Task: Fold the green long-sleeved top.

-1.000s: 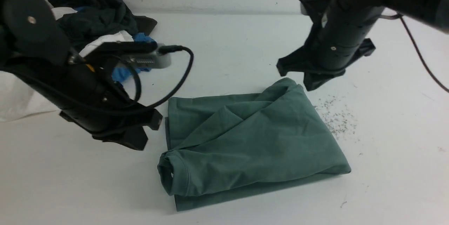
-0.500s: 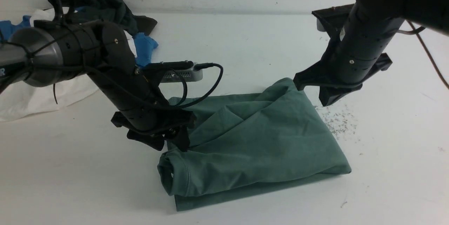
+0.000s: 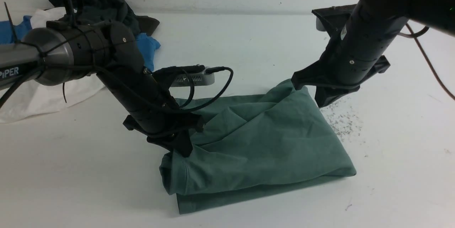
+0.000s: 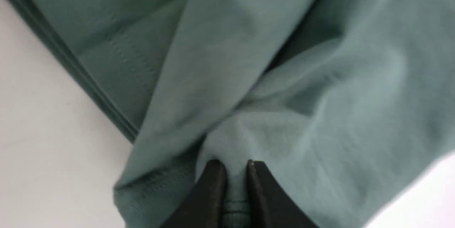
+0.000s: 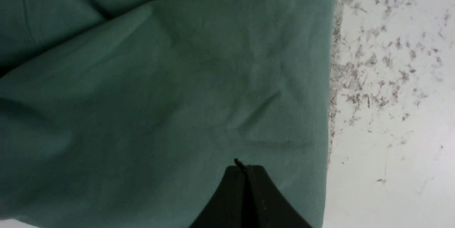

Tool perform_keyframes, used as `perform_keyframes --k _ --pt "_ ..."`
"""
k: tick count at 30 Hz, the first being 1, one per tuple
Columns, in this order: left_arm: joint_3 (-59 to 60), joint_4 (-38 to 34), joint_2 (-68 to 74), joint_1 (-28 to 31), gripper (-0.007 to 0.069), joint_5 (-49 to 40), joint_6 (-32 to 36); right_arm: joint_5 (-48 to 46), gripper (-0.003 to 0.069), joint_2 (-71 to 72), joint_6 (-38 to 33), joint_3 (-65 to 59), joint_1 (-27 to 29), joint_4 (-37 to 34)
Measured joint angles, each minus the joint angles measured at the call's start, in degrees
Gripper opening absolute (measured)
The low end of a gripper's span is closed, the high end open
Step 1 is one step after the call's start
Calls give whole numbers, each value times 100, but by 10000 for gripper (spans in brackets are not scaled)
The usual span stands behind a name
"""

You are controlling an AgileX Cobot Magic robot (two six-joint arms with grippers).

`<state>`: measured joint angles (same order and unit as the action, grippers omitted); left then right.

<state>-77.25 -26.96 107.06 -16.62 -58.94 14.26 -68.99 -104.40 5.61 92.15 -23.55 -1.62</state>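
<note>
The green long-sleeved top lies folded into a rough rectangle in the middle of the white table. My left gripper reaches down to its left side, above the rolled near-left corner. In the left wrist view the left gripper is shut on a pinch of green fabric with a stitched hem between the fingers. My right gripper hovers at the top's far-right corner. Seen from the right wrist, the right gripper is shut and empty over smooth green cloth.
A heap of dark, blue and white garments lies at the back left. Grey specks mark the table just right of the top. The left arm's cable loops over the top's far-left part.
My left arm swung right from beside the top onto its left side, opened, then closed on the fabric. The right arm shifted slightly right and stayed shut.
</note>
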Motion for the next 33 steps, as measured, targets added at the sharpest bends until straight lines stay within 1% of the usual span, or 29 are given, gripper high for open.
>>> perform_keyframes --k 4,7,11,14,16,18,20,21,22,24,27,29,31,32,33 --pt "-154 0 -350 0 48 -284 12 191 -15 0 -222 0 0 -45" --pt "-174 0 -715 0 48 -435 70 399 -15 0 -561 0 0 -221" --pt "-175 -4 -1103 0 48 -486 312 833 -6 0 -1117 0 0 -680" --pt "-199 1 -1227 0 48 -425 567 1114 22 -85 -1659 0 0 -1097" --pt "-215 1 -1233 0 48 -270 691 1208 46 -178 -1867 0 0 -1282" --pt "-215 97 -1226 0 48 109 778 1340 87 -401 -2193 0 0 -1498" --pt "-215 181 -1212 0 48 270 772 1429 110 -512 -2315 0 0 -1572" --pt "-215 269 -1183 0 48 397 723 1524 135 -627 -2420 0 0 -1637" --pt "-219 404 -1126 0 48 500 530 1657 181 -798 -2584 0 0 -1715" --pt "-219 597 -1042 0 48 475 181 1756 244 -964 -2807 0 0 -1782" --pt "-219 1021 -847 6 48 188 -613 1776 331 -1098 -3109 0 0 -1833" --pt "-219 1289 -707 11 48 -15 -1019 1794 383 -1123 -3322 0 0 -1838" --pt "-219 1547 -570 18 48 -142 -1345 1859 420 -1123 -3525 0 0 -1844" --pt "-219 1573 -555 18 48 -150 -1345 1865 420 -1123 -3548 0 0 -1844" --pt "-219 1716 -462 31 48 -157 -1462 1947 437 -1123 -3679 0 0 -1850"
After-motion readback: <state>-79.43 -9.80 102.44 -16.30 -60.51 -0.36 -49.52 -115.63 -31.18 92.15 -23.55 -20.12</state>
